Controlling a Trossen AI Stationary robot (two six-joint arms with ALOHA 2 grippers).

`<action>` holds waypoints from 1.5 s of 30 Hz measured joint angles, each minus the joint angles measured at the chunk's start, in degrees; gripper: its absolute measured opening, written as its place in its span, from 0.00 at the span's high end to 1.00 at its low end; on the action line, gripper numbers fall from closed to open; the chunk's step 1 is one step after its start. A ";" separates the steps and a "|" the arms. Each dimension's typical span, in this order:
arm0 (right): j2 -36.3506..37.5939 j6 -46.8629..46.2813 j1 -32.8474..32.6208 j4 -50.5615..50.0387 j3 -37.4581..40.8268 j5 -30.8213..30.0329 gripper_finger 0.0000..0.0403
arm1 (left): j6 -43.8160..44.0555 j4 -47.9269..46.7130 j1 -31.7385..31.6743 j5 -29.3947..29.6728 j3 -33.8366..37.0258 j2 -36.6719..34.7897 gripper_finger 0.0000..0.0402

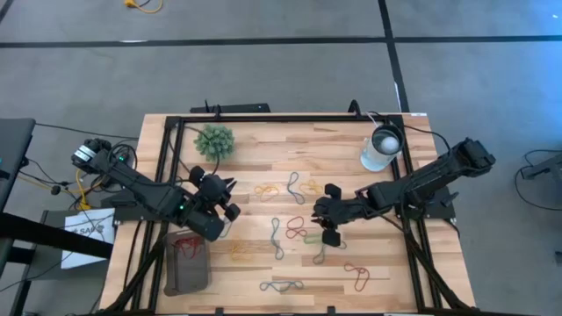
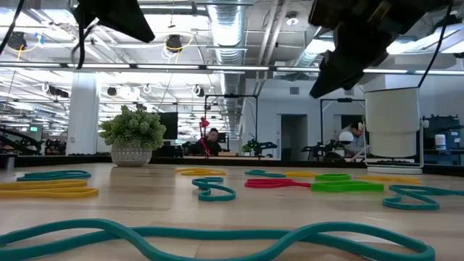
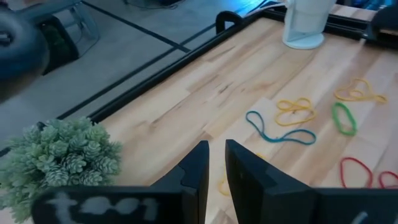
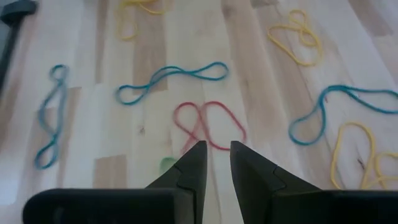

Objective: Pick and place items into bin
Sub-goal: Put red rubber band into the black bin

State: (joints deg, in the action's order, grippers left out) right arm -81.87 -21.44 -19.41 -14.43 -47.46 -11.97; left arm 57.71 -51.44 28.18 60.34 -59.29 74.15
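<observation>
**Red band lined up under the right gripper**

The right gripper (image 4: 216,163) is held above the table with its fingers a narrow gap apart and nothing between them. Just ahead of the fingertips lies a red band (image 4: 208,126), folded into two joined loops flat on the wood. A blue band (image 4: 171,79) lies beyond it, and a yellow band (image 4: 297,34) farther off to one side.

The left gripper (image 3: 216,167) is likewise slightly parted and empty. It hangs near the plant (image 1: 214,140), with the bin (image 1: 186,263) close beside the arm; a red loop already lies in the bin.

The bands are judged light, limp and thin, lying flush with the table. A grip is best taken where the two red loops cross, so doubled strands are pinched. A single strand may slip out or stretch and snap back.
</observation>
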 joint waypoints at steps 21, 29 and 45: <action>-0.74 -29.52 -16.25 -20.82 -0.04 27.40 0.84 | -0.22 -0.20 -0.96 -0.11 4.35 0.04 0.90; -8.13 -26.70 -14.52 -18.31 -0.02 29.58 0.84 | 0.31 -0.02 -0.96 -0.09 4.35 0.04 0.90; -12.27 -29.59 -15.51 -15.03 -2.05 27.55 0.84 | 1.50 -0.02 -0.96 -0.28 4.33 0.02 0.90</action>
State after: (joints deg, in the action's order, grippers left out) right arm -94.15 -51.03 -34.92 -29.46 -49.52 15.58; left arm 59.22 -51.46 27.22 60.05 -54.96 74.17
